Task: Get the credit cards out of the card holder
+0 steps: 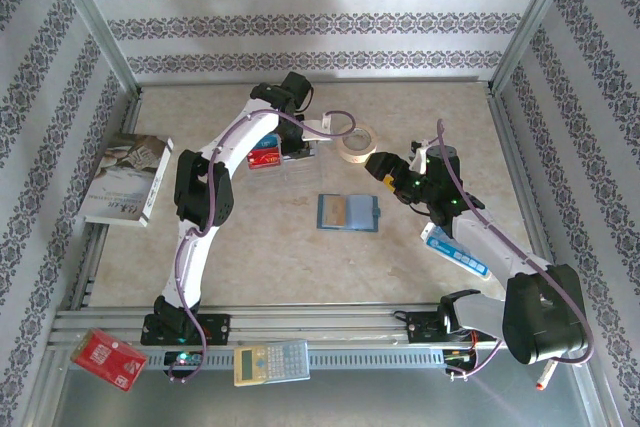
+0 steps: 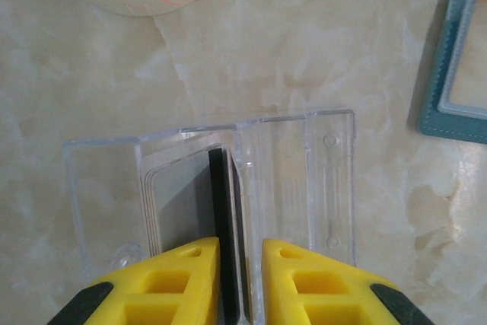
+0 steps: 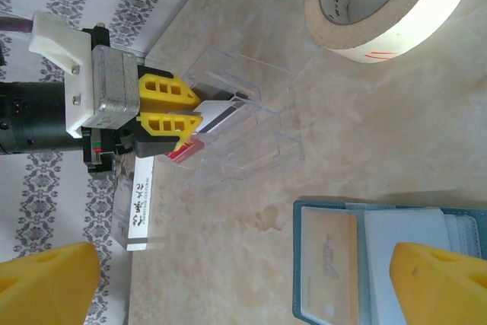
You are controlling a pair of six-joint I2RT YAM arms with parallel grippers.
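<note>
Left gripper (image 2: 240,255) is sitting slack around credit card (image 2: 219,211) in clear box (image 2: 329,180) near card holder (image 1: 348,212), right gripper (image 1: 383,167) hovering wide-open beside it.

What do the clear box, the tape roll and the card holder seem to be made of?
Clear box: rigid transparent plastic, glossy; the tabletop shows through it. Tape roll: probably paper masking tape, matt cream. Card holder: likely leather or imitation, matt teal, stitched edge.
</note>
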